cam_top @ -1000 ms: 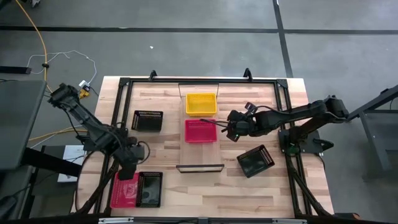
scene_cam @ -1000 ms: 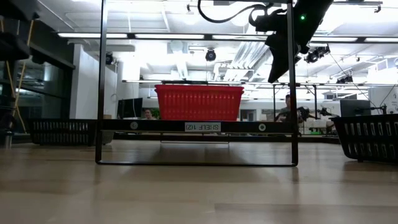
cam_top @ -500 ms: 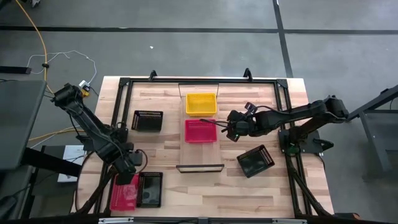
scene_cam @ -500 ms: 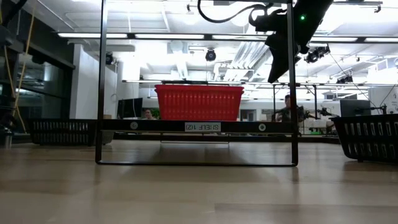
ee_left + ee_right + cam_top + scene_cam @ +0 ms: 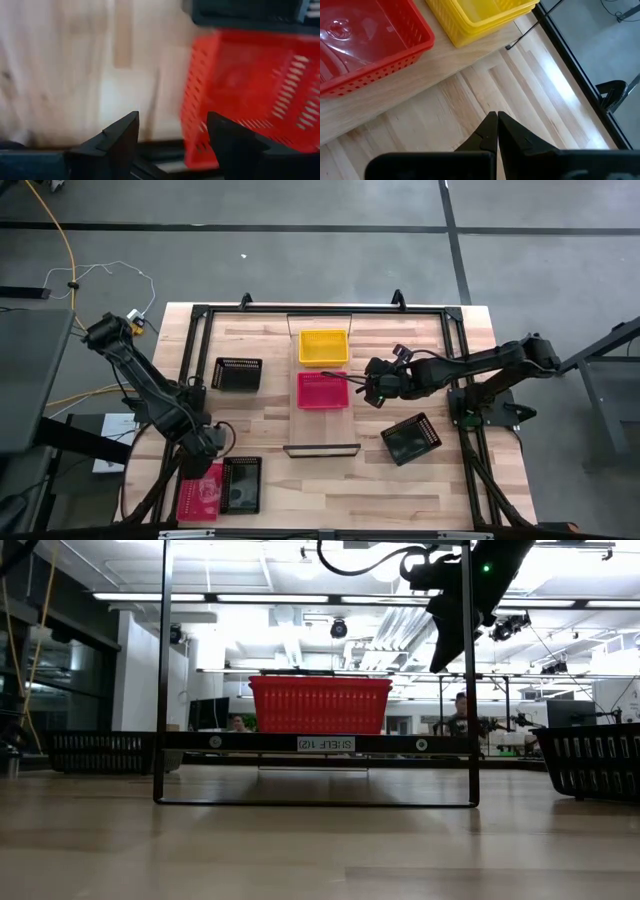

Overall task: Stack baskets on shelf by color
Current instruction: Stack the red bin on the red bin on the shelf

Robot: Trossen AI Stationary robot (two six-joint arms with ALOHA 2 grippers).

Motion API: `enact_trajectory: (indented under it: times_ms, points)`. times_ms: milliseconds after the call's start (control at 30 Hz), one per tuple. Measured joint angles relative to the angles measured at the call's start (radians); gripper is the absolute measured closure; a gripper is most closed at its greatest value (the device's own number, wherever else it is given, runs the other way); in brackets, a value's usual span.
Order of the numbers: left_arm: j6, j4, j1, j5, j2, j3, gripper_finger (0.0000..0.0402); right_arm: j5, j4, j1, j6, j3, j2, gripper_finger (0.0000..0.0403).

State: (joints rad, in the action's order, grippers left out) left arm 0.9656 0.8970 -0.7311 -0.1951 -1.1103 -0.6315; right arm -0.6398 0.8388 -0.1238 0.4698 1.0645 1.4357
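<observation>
my left wrist view alone shows left hand (image 5: 172, 132) part open, empty, beside red basket (image 5: 252, 92) near bench (image 5: 270, 495) front-left edge. right hand (image 5: 497, 131) pinched shut, empty, over bare wood beside shelf (image 5: 322, 420) carrying red basket, yellow basket (image 5: 324, 347).

Wooden table (image 5: 330, 480), shelf (image 5: 323, 420) bearing yellow basket (image 5: 324, 347), red basket (image 5: 323, 390)

Shelf (image 5: 322, 423): pale narrow plank mid-tabletop, dark bars at its ends. On it, upright: yellow basket (image 5: 324, 347) at the far end, red basket (image 5: 323, 390) just beside it. Black basket (image 5: 237, 374) left, tilted black basket (image 5: 411, 439) right. Near-left corner: red-pink basket (image 5: 200, 491) touching another black basket (image 5: 241, 484).
</observation>
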Motion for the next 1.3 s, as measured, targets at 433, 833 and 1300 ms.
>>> enact_trajectory:
  times_ms: [433, 833, 1300]
  points:
    - [0.022, -0.049, 0.0, -0.007, 0.009, -0.013, 0.0179, 0.0, -0.017, 0.0, 0.0, 0.0, 0.0, 0.0403]
    - [-0.016, -0.148, -0.019, -0.049, -0.106, 0.015, 0.0179, 0.0, -0.033, 0.0, -0.007, 0.0, 0.0, 0.0403]
    - [-0.026, -0.074, 0.018, -0.077, -0.141, 0.015, 0.034, 0.0, -0.043, 0.0, -0.007, 0.0, 0.0, 0.0403]
